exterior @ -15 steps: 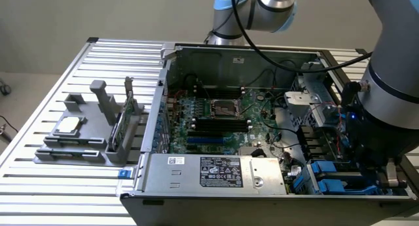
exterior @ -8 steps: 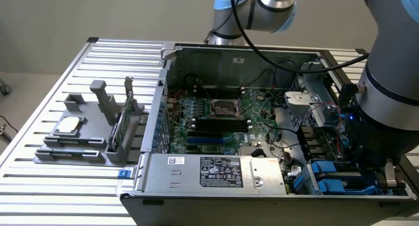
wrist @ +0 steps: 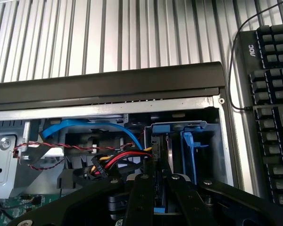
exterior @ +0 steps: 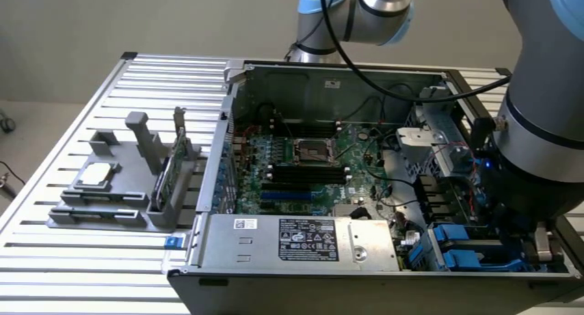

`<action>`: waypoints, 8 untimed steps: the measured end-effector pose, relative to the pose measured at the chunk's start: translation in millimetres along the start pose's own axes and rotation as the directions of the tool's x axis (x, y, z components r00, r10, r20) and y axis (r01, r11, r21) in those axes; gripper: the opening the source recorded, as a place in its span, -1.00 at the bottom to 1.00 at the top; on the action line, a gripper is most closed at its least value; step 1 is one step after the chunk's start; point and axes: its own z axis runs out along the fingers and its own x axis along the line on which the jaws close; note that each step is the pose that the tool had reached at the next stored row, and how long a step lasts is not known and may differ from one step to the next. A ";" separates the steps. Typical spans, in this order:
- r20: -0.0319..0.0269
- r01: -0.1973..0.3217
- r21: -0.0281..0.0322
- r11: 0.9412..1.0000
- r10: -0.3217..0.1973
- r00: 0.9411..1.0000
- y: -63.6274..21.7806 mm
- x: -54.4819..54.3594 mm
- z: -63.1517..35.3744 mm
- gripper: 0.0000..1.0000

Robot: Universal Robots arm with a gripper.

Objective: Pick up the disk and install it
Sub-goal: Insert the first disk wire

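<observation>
Install step judged in hand: the gripper [wrist: 155, 188] is seen low in the open computer case [exterior: 319, 76], at the drive bay corner on the exterior view's right. In the wrist view the fingers [wrist: 140, 197] are nearly closed on a thin dark edge with a blue end, taken to be the disk [wrist: 159, 183] held edge-on and partly in its slot beside a blue carrier [wrist: 188, 150]. A straight push along the rails is judged to be called for, clear of the red and black cables [wrist: 118, 162]. The case is set on a slatted metal desk [exterior: 91, 260]; a grey fixture [exterior: 119, 185] and a keyboard [wrist: 273, 94] lie alongside.
</observation>
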 end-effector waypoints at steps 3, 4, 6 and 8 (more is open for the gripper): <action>0.001 -0.001 -0.002 1.000 0.001 1.000 -1.0 -0.1 0.1 -0.67; 0.001 -0.002 -0.002 1.000 0.002 1.000 -1.0 -0.1 0.2 -0.67; 0.001 -0.003 -0.003 1.000 0.003 1.000 -1.2 -0.1 0.4 -0.67; 0.002 -0.005 -0.003 1.000 0.005 1.000 -1.3 -0.2 0.5 -0.67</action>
